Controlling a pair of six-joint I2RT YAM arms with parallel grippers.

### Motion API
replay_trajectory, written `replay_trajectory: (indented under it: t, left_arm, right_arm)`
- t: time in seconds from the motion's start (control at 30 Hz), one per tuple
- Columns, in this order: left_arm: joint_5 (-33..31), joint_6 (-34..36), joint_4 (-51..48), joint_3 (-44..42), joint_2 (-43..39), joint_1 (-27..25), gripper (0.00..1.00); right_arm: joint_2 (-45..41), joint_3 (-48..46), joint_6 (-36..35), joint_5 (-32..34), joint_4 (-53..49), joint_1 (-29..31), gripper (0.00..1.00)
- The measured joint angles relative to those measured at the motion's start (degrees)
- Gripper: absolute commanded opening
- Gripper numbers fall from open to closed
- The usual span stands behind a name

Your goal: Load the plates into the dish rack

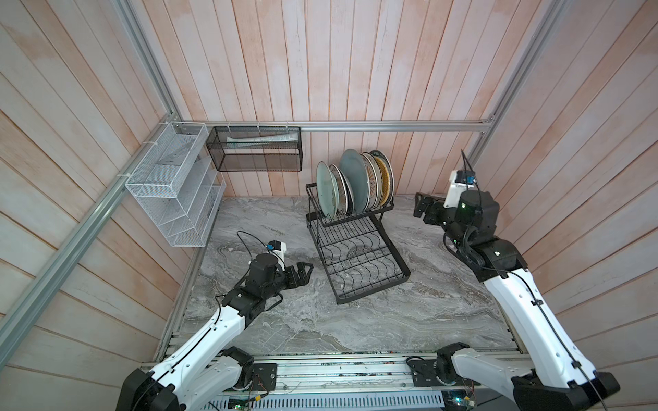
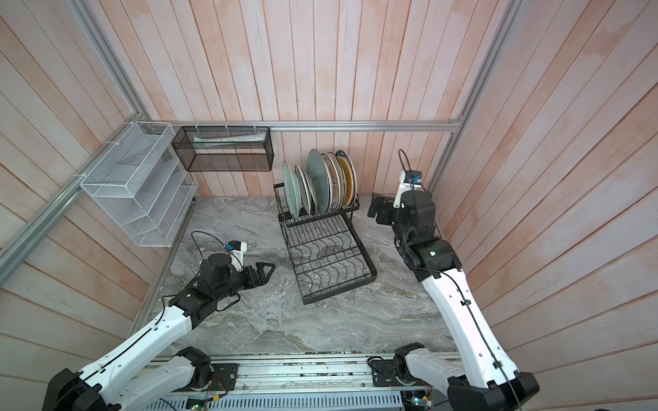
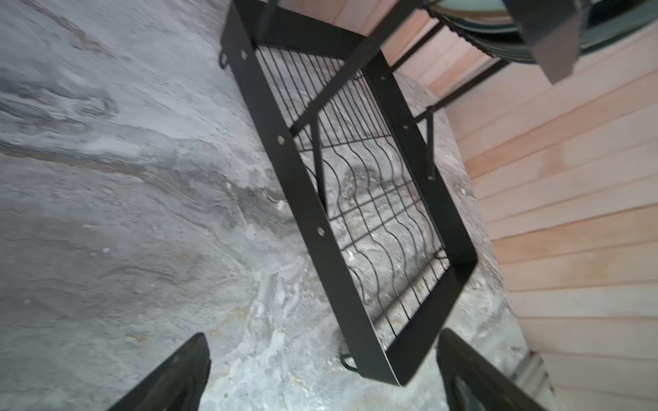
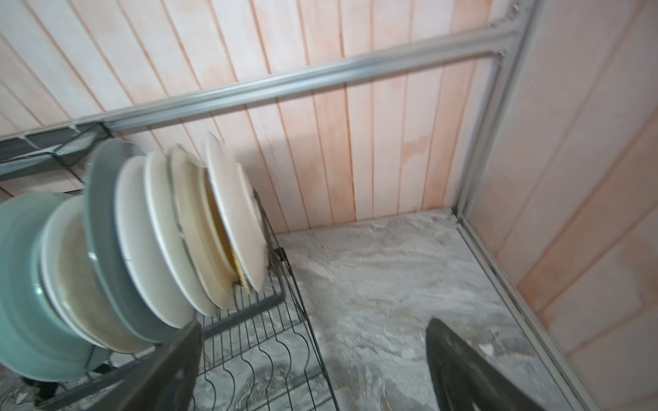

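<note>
The plates (image 1: 354,185) are standing on edge (packed close, leaning together) in the raised upper tier of the dish rack (image 1: 374,287), at the back of the marble table (image 1: 285,320). The right gripper (image 1: 419,208) is hovering beside them, jaws wide, gripping nothing. The left gripper (image 1: 308,272) is hanging wide, near the lower tier.

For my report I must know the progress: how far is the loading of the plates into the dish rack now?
Done: the plates stand upright in the upper tier of the dish rack. In hand: nothing; the left tool and the right tool are both open and empty. Left: apparently nothing, as no plate lies on the table in any view.
</note>
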Motion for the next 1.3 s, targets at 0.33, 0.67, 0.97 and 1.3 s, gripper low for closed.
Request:
replay_trajectory:
  t: [0.33,0.67,0.97,1.3]
  left_arm:
    - [-28.0,3.7,12.6,-1.5,5.0,6.6,1.00]
    - [-42.0,16.9,33.6,-9.1,15.1,17.7,1.00]
    - [-35.0,22.8,57.6,-17.6,25.4,25.3,1.00]
    - [-22.6,27.5,63.4,-14.6,29.2,26.0,1.00]
  right_arm:
    - [-2.8,-35.4,2.8,-0.5,28.3,-14.5,0.98]
    - [13.2,-55.1,-6.9,-0.4,66.2,-17.1,0.98]
    - [19.9,-57.9,-8.6,-2.5,83.1,-19.1,0.98]
    - [27.4,-59.3,-11.5,-7.3,92.3,-18.4,0.98]
